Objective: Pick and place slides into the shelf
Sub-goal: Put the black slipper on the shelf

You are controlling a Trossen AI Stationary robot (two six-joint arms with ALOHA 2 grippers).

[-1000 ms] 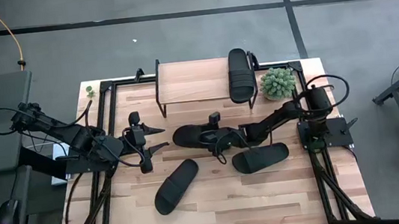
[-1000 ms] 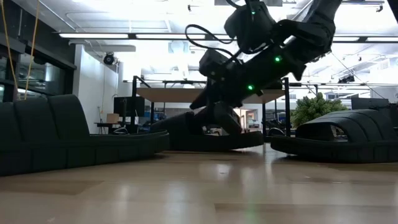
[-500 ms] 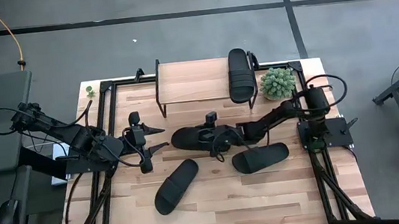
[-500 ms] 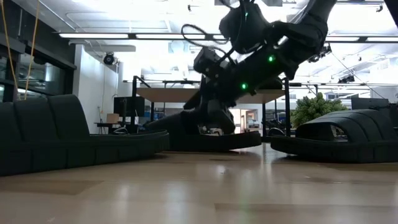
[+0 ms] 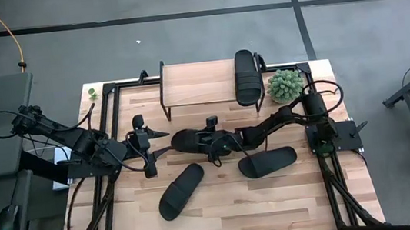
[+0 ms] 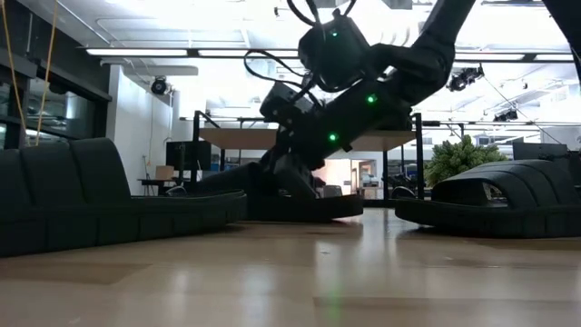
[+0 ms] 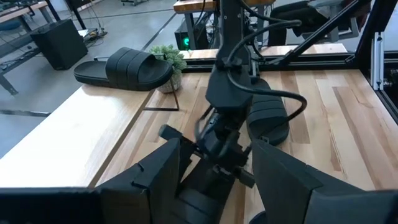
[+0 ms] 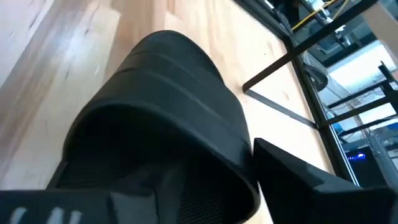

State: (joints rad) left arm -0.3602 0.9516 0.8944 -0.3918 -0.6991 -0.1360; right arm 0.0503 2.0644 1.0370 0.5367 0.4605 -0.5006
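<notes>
One black slide lies mid-table on its sole. My right gripper reaches over it from the table's right, slanting down, and is open. In the right wrist view the slide's ribbed strap fills the picture just ahead of the fingers, with one finger beside the strap's side. My left gripper waits open just left of this slide. Another slide lies on the shelf's right end. Two more slides lie on the table nearer the front. My right gripper stands open at the middle slide's strap, coming from the table's right and slanting down along the slide. I cannot tell whether a finger touches the strap or the sole. The slide lies flat on the table.
A small green plant stands right of the shelf. Black frame rails run along the table's left, right and far edges. Bare wood lies at the table's near edge and on the shelf's left half.
My right gripper has gone toward the table's left, along the middle slide toward its strap end, and has come lower. The slide has slid slightly toward the table's left. My left arm has kept still.
</notes>
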